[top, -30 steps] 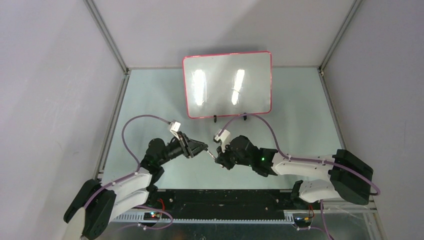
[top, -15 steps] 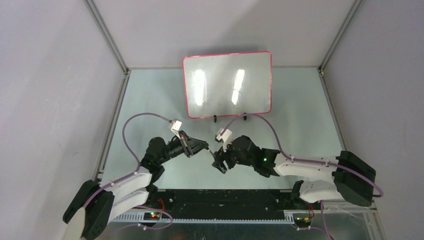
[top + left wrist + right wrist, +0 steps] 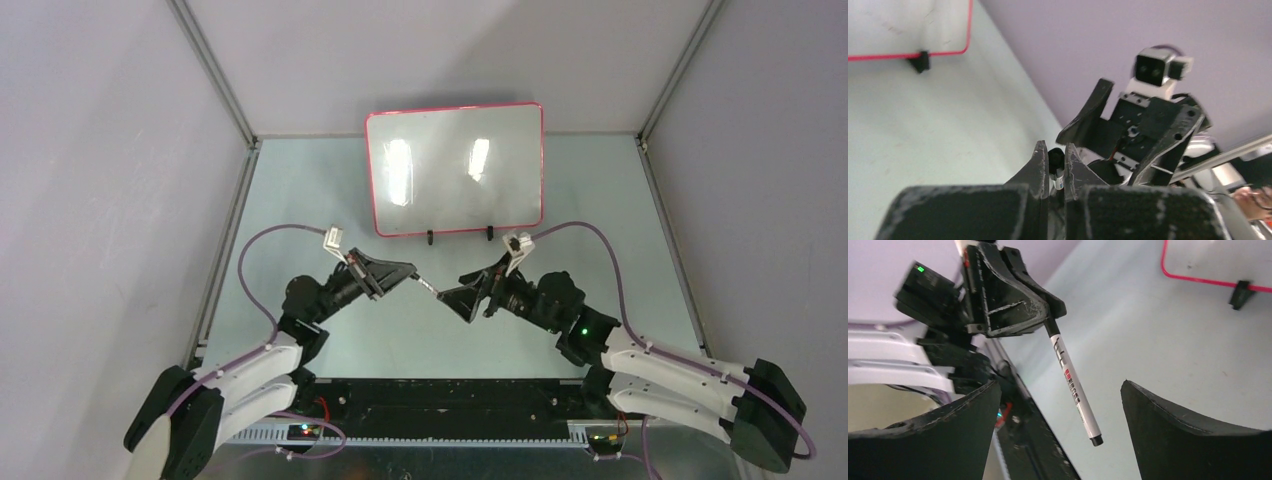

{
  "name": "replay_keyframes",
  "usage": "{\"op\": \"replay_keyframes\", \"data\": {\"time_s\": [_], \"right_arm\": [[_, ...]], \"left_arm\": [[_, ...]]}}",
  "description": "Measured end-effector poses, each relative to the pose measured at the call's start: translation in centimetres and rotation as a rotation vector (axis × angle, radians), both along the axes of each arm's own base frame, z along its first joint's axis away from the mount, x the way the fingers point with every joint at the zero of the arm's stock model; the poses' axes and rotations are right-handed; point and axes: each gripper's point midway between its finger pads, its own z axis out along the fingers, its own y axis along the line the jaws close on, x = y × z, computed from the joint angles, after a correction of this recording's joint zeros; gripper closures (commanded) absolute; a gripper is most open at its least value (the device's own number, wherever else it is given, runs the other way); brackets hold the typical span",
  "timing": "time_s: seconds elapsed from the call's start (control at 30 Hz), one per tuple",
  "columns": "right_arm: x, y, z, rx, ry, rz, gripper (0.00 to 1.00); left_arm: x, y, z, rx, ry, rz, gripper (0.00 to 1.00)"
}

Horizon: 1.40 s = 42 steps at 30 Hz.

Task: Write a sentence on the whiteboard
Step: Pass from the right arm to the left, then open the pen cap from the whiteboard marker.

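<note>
The left arm reaches in from the near left corner of the table (image 3: 300,200) toward its middle. The left gripper (image 3: 408,272) is clenched on one end of a marker pen (image 3: 426,285). In the left wrist view its two fingers (image 3: 1040,165) stand close together with the pen's dark end pinched between them. From the right wrist view the pen (image 3: 1073,387) shows a white barrel with red and black printing and a small black far end. It slants out of the left gripper (image 3: 1048,315), clear of the table.

Beyond the pen, the whiteboard (image 3: 455,215) stands at the middle of the table's far edge, propped on two small black clip feet (image 3: 430,237). Its thin red-pink rim has rounded corners, and two bright reflections lie on its glossy face. Both grippers are well apart from it.

The right gripper (image 3: 452,299) faces the left one, its jaws spread wide and released. The pen's free end lies between its two fingers (image 3: 1168,425), touching neither. The right arm runs back to the near right corner of the table.
</note>
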Motion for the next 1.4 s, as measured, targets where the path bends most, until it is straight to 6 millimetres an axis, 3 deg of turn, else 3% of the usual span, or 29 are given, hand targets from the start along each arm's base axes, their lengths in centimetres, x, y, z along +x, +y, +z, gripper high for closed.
{"op": "replay_keyframes", "data": {"time_s": [0.17,0.23,0.27,0.33,0.5,0.63,0.77,0.87,1.03,1.4], "right_arm": [[-0.5,-0.2,3.7,0.160,0.021,-0.015,0.09],[-0.5,-0.2,4.9,0.215,0.036,-0.022,0.15],[-0.6,-0.2,5.2,0.233,0.043,-0.021,0.25],[-0.5,-0.1,5.8,0.271,0.060,-0.028,0.31],[-1.0,0.7,6.8,0.344,0.101,-0.016,0.34],[-1.2,1.4,7.0,0.372,0.121,-0.003,0.41],[-1.3,2.0,6.9,0.376,0.129,0.010,0.68],[-1.4,2.2,6.9,0.383,0.133,0.015,0.75],[-1.7,2.2,7.5,0.402,0.127,0.026,0.97],[-2.1,1.8,7.3,0.385,0.140,0.024,1.00]], "left_arm": [[-0.2,0.0,4.4,-0.157,-0.011,-0.019,1.00],[-0.5,0.2,5.9,-0.214,-0.014,-0.023,1.00],[-0.6,0.3,6.4,-0.230,-0.017,-0.024,1.00],[-0.8,0.5,7.3,-0.261,-0.022,-0.024,1.00],[-1.3,0.8,9.0,-0.311,-0.034,-0.026,1.00],[-1.4,0.9,9.6,-0.330,-0.040,-0.025,1.00],[-1.6,0.9,9.8,-0.337,-0.043,-0.024,1.00],[-1.6,1.0,9.8,-0.336,-0.041,-0.022,1.00],[-1.4,1.0,9.7,-0.343,-0.020,-0.014,1.00],[-1.7,1.0,9.5,-0.340,0.016,-0.012,1.00]]}}
